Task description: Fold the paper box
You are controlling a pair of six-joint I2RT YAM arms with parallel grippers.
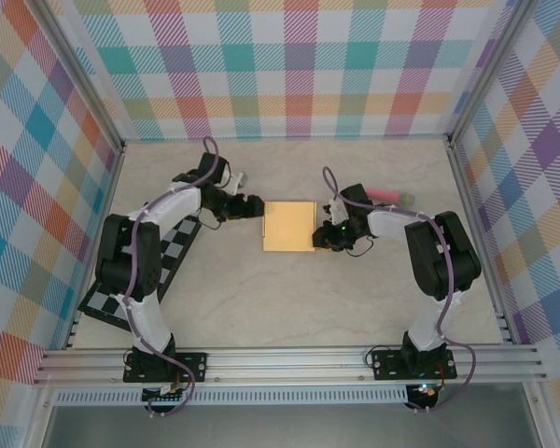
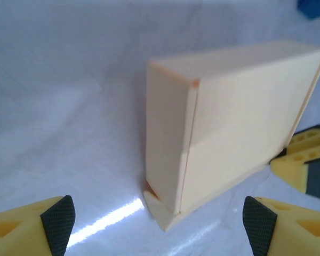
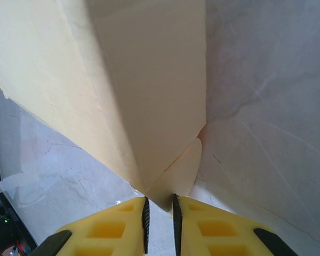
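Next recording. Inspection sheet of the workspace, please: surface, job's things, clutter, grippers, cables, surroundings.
Surface: pale marbled table.
Job's things: yellow box at the centre, formed, a small flap sticking out at its base.
Clutter: checkered board under the left arm; pink stick with a blue end behind the right arm.
Grippers: left gripper open, facing the box; right gripper opening at a box flap.
Cables: purple cable looping along each arm.
Surroundings: plaid walls, metal frame.

Bright even light; paper box (image 2: 229, 122) softly blurred.
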